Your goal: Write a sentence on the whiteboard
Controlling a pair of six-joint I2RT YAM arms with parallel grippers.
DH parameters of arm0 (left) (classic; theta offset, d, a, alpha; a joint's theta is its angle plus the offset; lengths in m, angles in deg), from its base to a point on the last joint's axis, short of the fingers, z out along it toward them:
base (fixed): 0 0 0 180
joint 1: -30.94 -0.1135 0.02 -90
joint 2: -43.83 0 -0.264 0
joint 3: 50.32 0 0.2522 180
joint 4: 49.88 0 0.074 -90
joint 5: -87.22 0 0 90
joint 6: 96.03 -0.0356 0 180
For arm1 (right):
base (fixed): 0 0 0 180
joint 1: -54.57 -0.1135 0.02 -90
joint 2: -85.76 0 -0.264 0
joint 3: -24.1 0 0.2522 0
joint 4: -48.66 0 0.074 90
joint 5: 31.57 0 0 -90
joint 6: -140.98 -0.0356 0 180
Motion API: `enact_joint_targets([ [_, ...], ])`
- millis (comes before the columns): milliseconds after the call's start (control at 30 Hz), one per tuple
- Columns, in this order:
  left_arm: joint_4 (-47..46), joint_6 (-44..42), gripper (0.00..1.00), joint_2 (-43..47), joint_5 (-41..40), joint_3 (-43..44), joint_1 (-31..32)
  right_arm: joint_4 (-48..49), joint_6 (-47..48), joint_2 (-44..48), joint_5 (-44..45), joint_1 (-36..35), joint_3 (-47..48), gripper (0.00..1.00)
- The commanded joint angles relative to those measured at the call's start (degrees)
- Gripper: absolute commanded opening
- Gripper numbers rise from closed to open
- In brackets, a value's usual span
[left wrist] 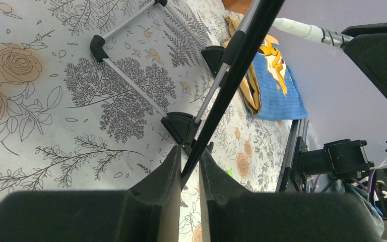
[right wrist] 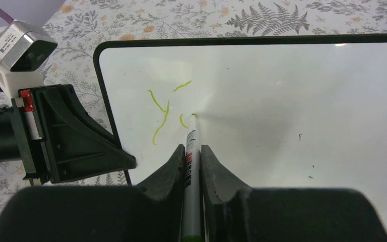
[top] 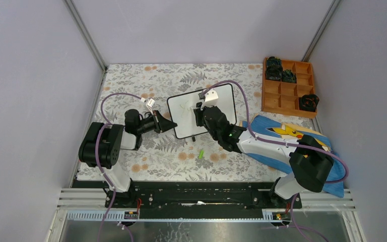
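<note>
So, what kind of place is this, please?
Probably a robot test cell in a lab, not a home: plain panel walls close in a table, a left arm and a right arm are bolted to a rail, and a camera sits on a wrist.

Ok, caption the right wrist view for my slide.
Right gripper holds a marker tip to the whiteboard, first green strokes drawn; left gripper clamps its edge.
</note>
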Motion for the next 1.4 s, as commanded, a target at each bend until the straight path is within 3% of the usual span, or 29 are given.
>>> enact_joint_targets([
  [0,3.4,-1.3,0.00,0.4,-1.8,0.6,0.4,2.4,0.6,-0.7,-1.5,0.5,2.7,0.00],
  [333,3.6,-1.5,0.00,0.4,-1.9,0.7,0.4,1.6,-0.2,-1.3,-4.3,0.6,2.9,0.00],
  [733,3.9,-1.7,0.00,0.5,-2.0,0.7,0.5,2.8,0.2,6.9,1.4,1.9,-1.7,0.00],
  [1367,5.1,-2.3,0.00,0.8,-2.1,0.9,0.8,3.4,-0.3,3.5,-2.6,2.5,-0.2,0.00],
])
